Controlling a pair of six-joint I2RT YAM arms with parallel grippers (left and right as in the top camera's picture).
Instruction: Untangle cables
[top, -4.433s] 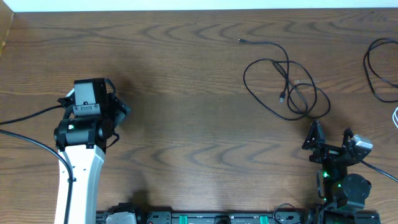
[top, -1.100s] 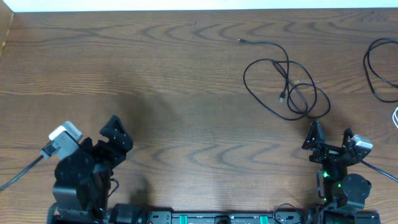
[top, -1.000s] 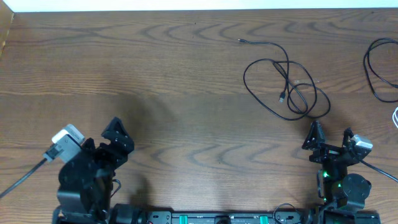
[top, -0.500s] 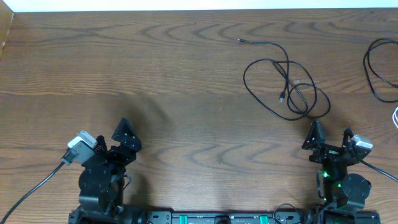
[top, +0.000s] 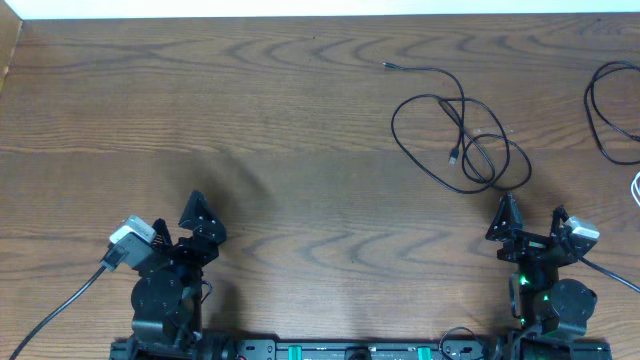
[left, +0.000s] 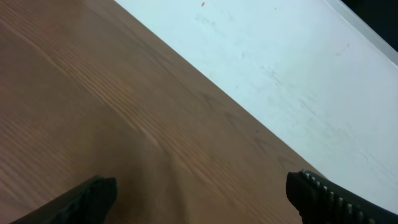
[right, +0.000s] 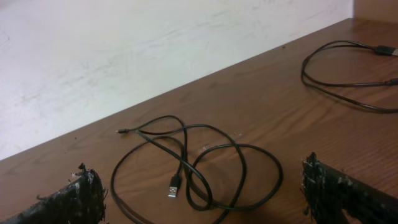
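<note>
Left gripper (top: 178, 222), overhead: your view has it at the near edge, black angular fingers spread wide, nothing between them.
Right gripper (top: 532, 222), overhead: you will find its dark pointed fingers wide apart and empty, just short of the nearest coil.
Table (top: 300, 150), overhead: brown wood with long wavy grain, matte.
Black cable (top: 467, 135), overhead: thin, limp cord in overlapping oval loops on the right half, one straight tail running toward the far edge; well apart from your left arm.
Second black cable (top: 590, 98), overhead: a rounded loop cut off by the right border, apart from the first.
White cable (top: 636, 185), overhead: only a small curved bit at the right border.
Left wrist: your left gripper (left: 199, 193) shows two ribbed black tips at the lower corners, a broad gap over bare grained wood (left: 93, 112); a pale scuffed surface (left: 280, 74) lies beyond.
Right wrist: your right gripper (right: 199, 186) has rough black tips far apart; the looped black cable (right: 185, 143) lies flat between and ahead of them, untouched.
Plug (right: 174, 185), right wrist: small, flat, metal-tipped, inside the loops.
Far loop (right: 303, 70), right wrist: second black cable, upper right.
</note>
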